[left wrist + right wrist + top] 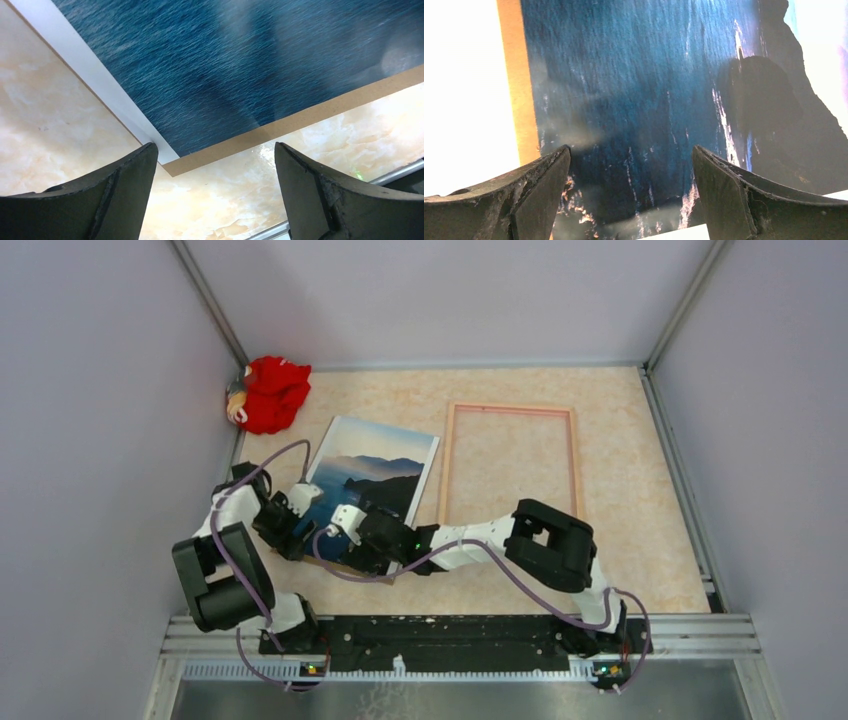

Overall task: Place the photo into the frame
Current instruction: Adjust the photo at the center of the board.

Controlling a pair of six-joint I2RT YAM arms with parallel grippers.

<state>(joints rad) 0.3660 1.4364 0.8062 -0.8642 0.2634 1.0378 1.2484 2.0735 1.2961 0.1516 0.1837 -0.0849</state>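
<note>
Left of the frame (510, 465), the photo (372, 475) lies flat on a brown board (300, 120); left gripper (215, 190) and right gripper (631, 195) hover over its near end, jaws wide apart, holding nothing.

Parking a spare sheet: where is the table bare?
Bare: the strip right of the frame, the strip beyond it, inside its rim. Crowded: near left, left hand and right hand over the photo; red cloth bundle in the far-left corner.
</note>
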